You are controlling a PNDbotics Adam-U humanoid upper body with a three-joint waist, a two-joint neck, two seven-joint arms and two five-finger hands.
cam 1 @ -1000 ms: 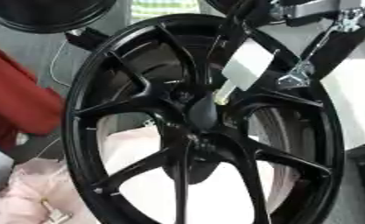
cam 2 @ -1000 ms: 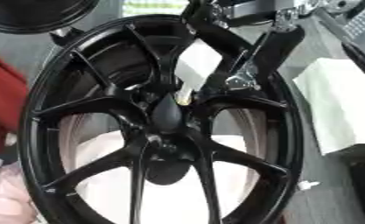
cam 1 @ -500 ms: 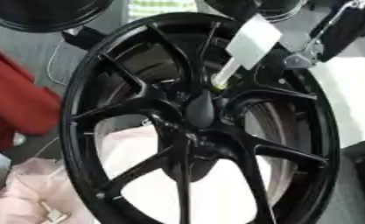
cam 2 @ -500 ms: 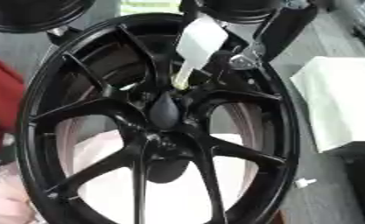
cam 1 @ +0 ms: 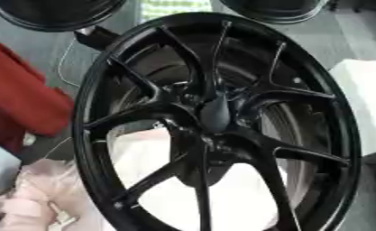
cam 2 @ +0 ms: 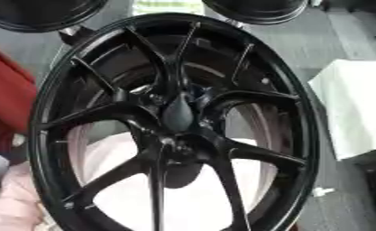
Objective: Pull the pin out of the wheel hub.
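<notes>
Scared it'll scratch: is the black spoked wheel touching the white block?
No. In the right eye view a strip of grey floor shows between the black spoked wheel and the white block.

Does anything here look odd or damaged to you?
Nothing looks damaged. The big black spoked wheel stands tilted, leaning to one side, its dark pointed centre hub intact. Neither robot hand is in sight, and I cannot make out a pin.

No part of the robot's own body shows in either eye view, from the upper corners down to the lower edge, so its colours, shapes, cables, screws and markings cannot be told here.
</notes>
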